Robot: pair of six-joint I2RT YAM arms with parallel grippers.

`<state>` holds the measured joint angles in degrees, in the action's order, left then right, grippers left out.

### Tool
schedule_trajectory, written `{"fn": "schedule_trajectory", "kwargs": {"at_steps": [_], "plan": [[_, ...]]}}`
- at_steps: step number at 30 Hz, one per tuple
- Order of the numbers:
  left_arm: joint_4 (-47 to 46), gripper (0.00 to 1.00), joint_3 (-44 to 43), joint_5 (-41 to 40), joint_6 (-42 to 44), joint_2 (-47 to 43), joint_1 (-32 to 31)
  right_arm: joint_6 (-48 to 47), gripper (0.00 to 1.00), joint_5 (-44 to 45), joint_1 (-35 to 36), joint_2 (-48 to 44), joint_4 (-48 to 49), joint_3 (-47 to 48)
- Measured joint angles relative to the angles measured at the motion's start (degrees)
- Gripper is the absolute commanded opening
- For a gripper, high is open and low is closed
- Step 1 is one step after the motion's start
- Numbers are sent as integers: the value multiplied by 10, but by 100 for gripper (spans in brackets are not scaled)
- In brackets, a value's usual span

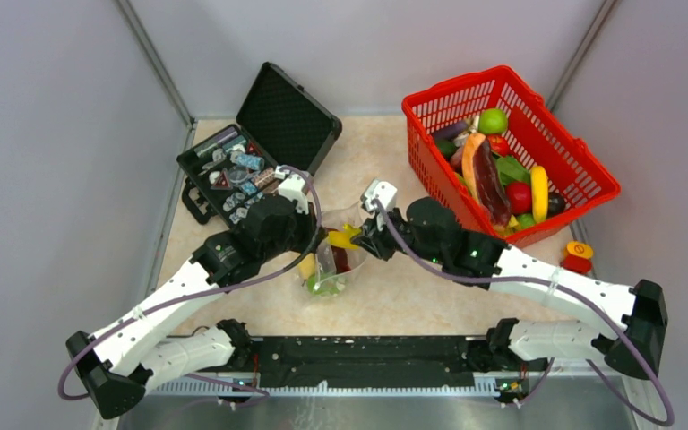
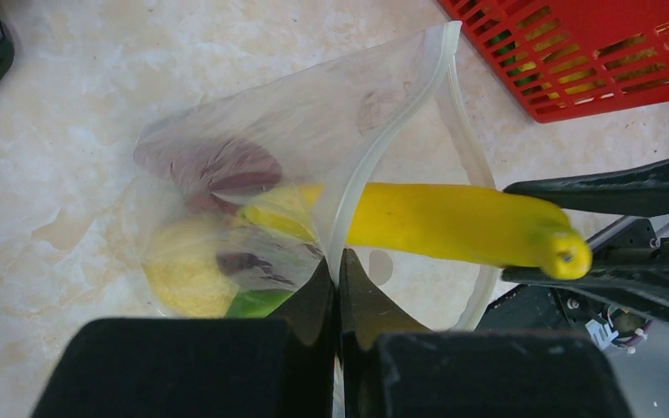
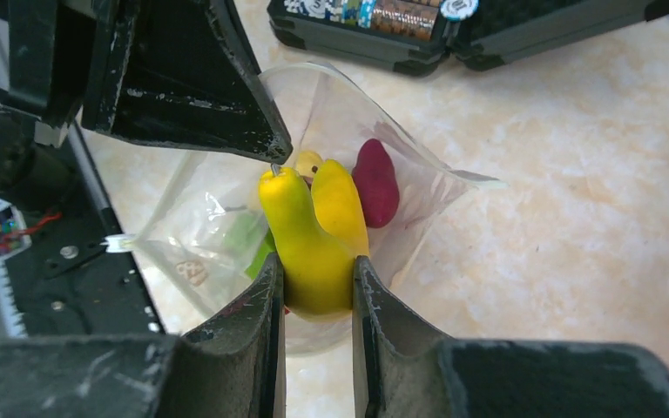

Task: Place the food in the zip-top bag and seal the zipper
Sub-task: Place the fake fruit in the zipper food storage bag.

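Observation:
The clear zip-top bag (image 1: 330, 267) sits mid-table between the arms, and also shows in the left wrist view (image 2: 305, 131) and the right wrist view (image 3: 218, 218). It holds yellow, green and dark red toy food. My left gripper (image 2: 338, 272) is shut on the whitish zipper strip (image 2: 383, 148) and holds the mouth open. My right gripper (image 3: 316, 277) is shut on a yellow banana (image 3: 309, 235) whose front half reaches into the bag's mouth; the banana also shows in the left wrist view (image 2: 453, 222) and from above (image 1: 344, 237).
A red mesh basket (image 1: 582, 170) with more toy food stands at the back right. An open black case (image 1: 260, 148) of small game pieces stands at the back left. A red and yellow toy (image 1: 578, 257) lies by the basket's near corner.

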<state>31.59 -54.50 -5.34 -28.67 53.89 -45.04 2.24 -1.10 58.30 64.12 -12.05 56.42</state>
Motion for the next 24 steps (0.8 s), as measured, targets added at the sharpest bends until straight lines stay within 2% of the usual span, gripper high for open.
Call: {"fn": "schedule_trajectory", "kwargs": {"at_steps": [4,8,14,19,20,21,24], "plan": [[0,0,0,0,0,0,0,-66,0,51,33,0,80,-51],[0,0,-1,0,0,0,0,-133,10,85,52,10,141,-81],[1,0,-6,0,0,0,0,-195,14,106,53,35,198,-93],[1,0,-7,0,0,-3,0,-212,37,110,53,58,229,-93],[1,0,-8,0,0,-3,0,-213,46,109,53,64,232,-93],[1,0,-8,0,0,-4,0,-214,50,106,53,70,232,-93],[1,0,-9,0,0,-7,0,-210,58,100,53,81,230,-93]]}}
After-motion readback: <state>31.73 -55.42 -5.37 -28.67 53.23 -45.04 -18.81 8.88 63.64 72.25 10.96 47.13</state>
